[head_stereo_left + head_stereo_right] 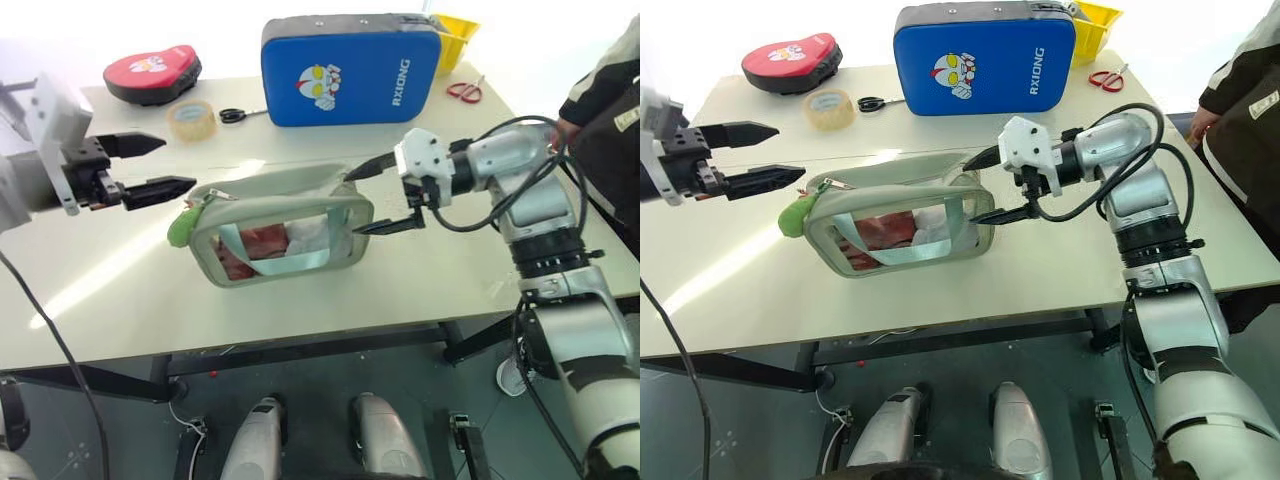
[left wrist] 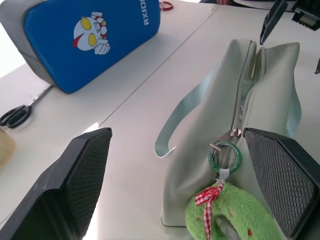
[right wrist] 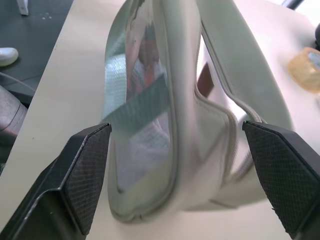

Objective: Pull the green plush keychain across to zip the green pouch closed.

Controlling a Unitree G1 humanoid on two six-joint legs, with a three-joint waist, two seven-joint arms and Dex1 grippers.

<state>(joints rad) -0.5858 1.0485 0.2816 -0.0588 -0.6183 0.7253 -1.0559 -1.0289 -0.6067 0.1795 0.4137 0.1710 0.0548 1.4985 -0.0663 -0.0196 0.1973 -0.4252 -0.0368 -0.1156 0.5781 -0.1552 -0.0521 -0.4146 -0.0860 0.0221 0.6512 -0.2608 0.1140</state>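
Left wrist view: green plush keychain hangs at the green pouch end nearest the left tool. Zipper is open. Both tools wide, holding nothing; right tool straddles the far end.

silver-and-black arms, each ending in a white block and a black two-fingered pincer

the right arm is built of rounded silver-grey shells with black ribbed rings at the joints, and black cables loop along its outside from the forearm to the wrist. a white angular housing sits behind the right pincer, whose slim black fingers taper to points. the left pincer has the same black fingers on a white bracket with dark fittings. the finger pads carry a fine cross-hatched grip texture.
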